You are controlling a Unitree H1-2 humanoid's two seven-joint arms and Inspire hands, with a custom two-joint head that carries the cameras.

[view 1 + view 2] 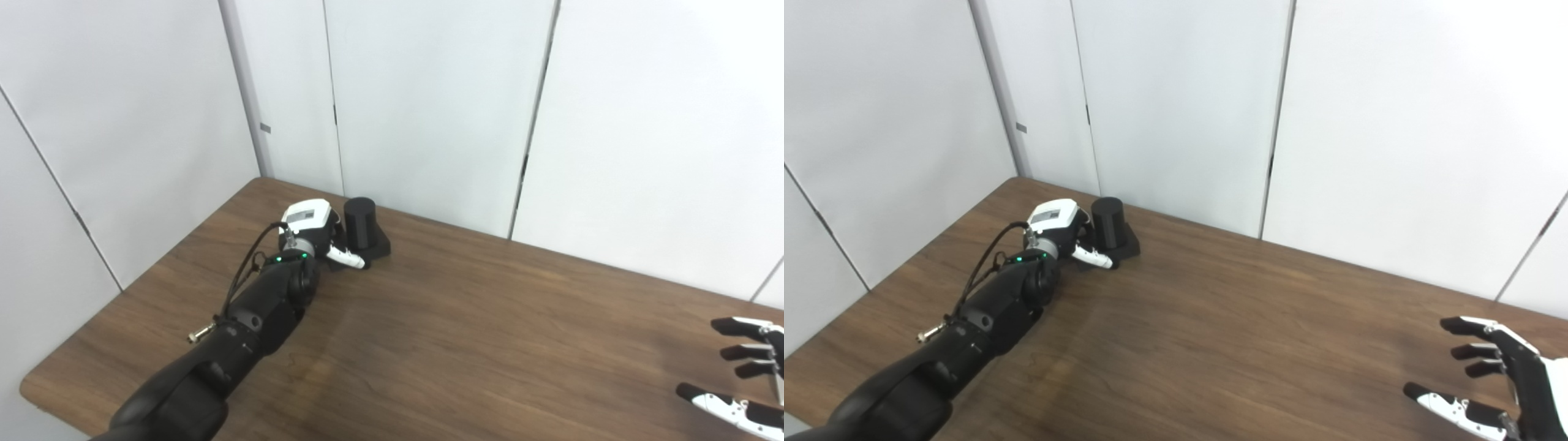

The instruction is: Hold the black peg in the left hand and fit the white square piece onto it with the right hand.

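The black peg (359, 222) is a short upright cylinder on a black base. It stands on the brown table (465, 318) near the far left corner by the wall. My left hand (309, 225) is against the peg's left side, white back facing up. Its thumb (346, 258) lies across the front of the peg's base, and its fingers are hidden behind the hand. My right hand (1497, 383) is open and empty at the lower right, fingers spread over the table. No white square piece is in view.
White wall panels (429, 104) close the table in at the back and left, right behind the peg. The table's left front corner (37, 386) is rounded. My left forearm (245, 331) lies across the left part of the table.
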